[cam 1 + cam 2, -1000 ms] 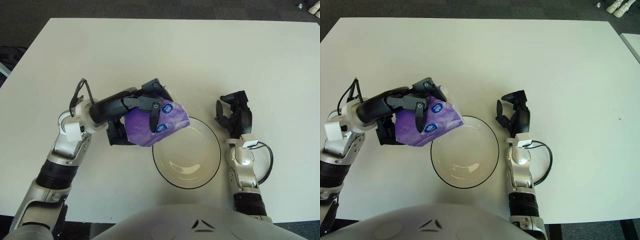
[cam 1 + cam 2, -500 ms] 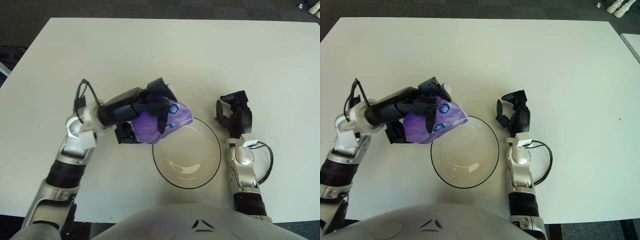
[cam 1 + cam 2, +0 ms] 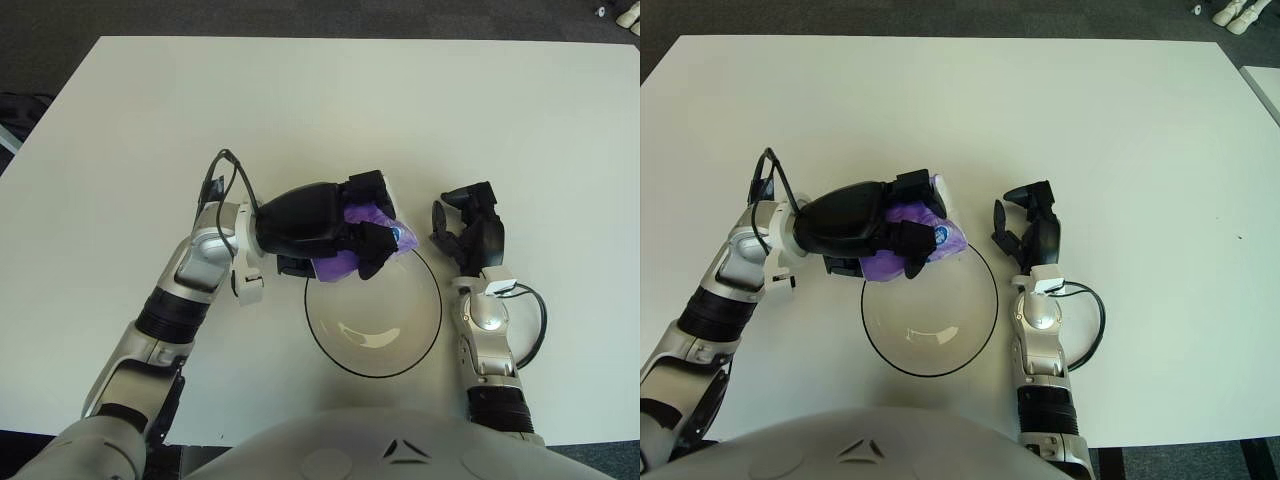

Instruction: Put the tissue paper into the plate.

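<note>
My left hand [image 3: 325, 228] had its fingers curled tight around the purple tissue pack [image 3: 352, 240], holding it over the far left rim of the plate [image 3: 373, 308]. The pack hung partly above the glass and partly above the bare table [image 3: 300, 110], and I could not tell whether it touched the rim. Most of the pack was hidden under my dark palm and fingers [image 3: 368, 256]; only a purple bulge, a white edge at the top and a small blue patch on the right showed.

The plate was clear glass with a dark rim, sitting near the front middle of the table. Its inside was open, with only a pale glare on the bottom. Its near edge lay close to the table's front edge, where my own body cut off the view.

My right hand [image 3: 470, 230] showed just beside the plate's right rim, its dark fingers loosely bent and holding nothing. I could not tell whether it touched the table. A black cable [image 3: 530, 315] looped out beside that wrist.

The white table was wide open behind both hands, all the way to its far edge, and to the right of my right arm. Dark floor [image 3: 300, 15] ran beyond the far edge. The left corner of the table was cut off in the right eye view
</note>
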### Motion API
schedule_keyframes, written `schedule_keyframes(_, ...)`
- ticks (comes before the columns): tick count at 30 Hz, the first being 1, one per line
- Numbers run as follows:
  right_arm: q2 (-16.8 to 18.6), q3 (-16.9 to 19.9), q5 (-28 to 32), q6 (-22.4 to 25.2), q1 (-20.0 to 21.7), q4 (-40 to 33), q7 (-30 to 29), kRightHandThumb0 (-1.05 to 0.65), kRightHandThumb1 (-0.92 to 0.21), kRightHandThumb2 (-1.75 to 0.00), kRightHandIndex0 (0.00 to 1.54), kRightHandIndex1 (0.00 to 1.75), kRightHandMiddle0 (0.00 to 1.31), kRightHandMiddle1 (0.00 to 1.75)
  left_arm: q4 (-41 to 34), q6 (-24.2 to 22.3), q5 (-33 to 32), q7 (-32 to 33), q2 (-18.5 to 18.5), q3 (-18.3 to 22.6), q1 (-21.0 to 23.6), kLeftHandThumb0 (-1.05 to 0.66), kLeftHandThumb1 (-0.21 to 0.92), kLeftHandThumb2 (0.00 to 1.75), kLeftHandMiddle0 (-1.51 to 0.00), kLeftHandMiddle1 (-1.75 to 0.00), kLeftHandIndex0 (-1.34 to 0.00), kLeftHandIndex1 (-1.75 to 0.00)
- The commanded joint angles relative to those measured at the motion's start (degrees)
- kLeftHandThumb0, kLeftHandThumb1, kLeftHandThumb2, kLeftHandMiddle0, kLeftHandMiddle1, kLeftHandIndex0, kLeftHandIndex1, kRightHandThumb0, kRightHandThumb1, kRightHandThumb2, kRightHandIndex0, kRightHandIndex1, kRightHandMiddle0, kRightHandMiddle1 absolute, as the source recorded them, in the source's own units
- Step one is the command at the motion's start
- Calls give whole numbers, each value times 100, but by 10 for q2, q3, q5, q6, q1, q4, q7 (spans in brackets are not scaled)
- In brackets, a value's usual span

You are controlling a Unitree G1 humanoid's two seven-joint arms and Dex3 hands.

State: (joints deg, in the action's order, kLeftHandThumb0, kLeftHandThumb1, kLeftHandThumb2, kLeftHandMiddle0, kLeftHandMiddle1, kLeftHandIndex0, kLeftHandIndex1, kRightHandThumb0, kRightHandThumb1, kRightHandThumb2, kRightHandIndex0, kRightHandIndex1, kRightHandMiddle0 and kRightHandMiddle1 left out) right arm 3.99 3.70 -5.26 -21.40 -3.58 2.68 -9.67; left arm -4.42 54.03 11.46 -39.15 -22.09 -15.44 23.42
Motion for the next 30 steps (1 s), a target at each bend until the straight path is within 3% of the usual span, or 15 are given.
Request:
schedule_keyframes(1,4,0,7,11,-28,26,0,-37,-73,-80,58,136,30,175,12,20,-5,7,-15,-18,10,0,-3,172,-88,-174,-64,-175)
schedule_keyframes(15,7,1,8,17,-33,18,0,-37,-74,-78,58,135,30,175,78,68,-7,19,-18,-50,60,0,-3,170,-90,-170,-62,-174)
schedule_keyframes(19,7,1,8,19,-34,16,0,-37,-74,-78,58,134,30,175,63,23,-29,6,-26,-61,53,-1,-6,173,-93,-174,-67,-167)
schedule_keyframes(24,6,2,9,26,-36,13,2,-37,-74,-79,57,134,30,175,9,-105,-88,-52,-56,-88,42,-1,-4,169,-92,-174,-69,-161)
schedule_keyframes(25,7,2,10,27,-37,13,2,-37,-73,-80,57,134,31,175,0,-121,-97,-59,-60,-91,42,-1,1,165,-83,-175,-68,-166)
schedule_keyframes(30,8,3,9,28,-37,12,-1,-38,-69,-85,58,134,33,175,-16,-134,-112,-73,-62,-91,43,0,10,156,-67,-175,-64,-173)
